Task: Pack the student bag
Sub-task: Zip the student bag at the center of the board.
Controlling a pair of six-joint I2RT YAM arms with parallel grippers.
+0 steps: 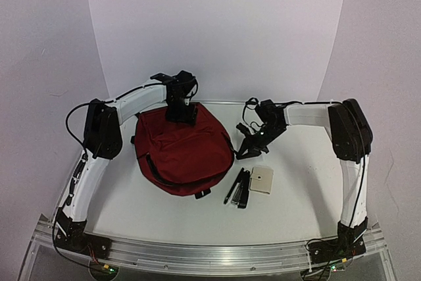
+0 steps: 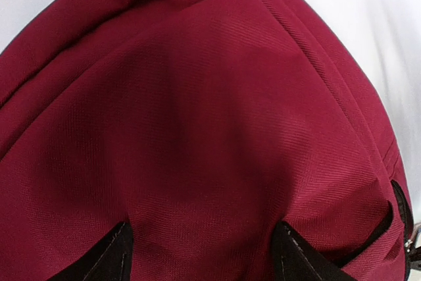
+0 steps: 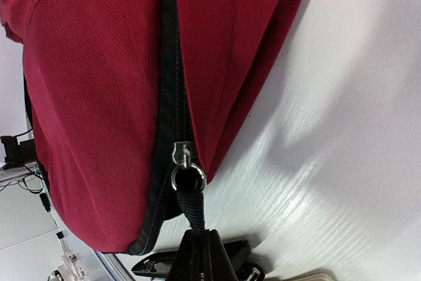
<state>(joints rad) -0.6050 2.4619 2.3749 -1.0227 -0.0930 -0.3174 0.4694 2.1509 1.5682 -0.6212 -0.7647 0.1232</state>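
The student bag [image 1: 184, 153], a dark red backpack, lies in the middle of the table. My left gripper [image 1: 181, 114] is down on its far top edge. In the left wrist view the bag's fabric [image 2: 197, 110] fills the frame, and the two black fingertips [image 2: 117, 255] stand wide apart, pressed into the cloth, which bulges between them. My right gripper [image 1: 254, 141] is at the bag's right side. It is shut [image 3: 204, 241] on the black zipper pull strap [image 3: 192, 205], which hangs from the ring and slider [image 3: 182, 156] of the black zipper [image 3: 170, 64].
A black stapler-like object with pens [image 1: 239, 187] and a small beige box [image 1: 262, 179] lie on the table right of the bag's near corner. The black object [image 3: 161, 264] also shows under the right gripper. White walls close in the back and sides.
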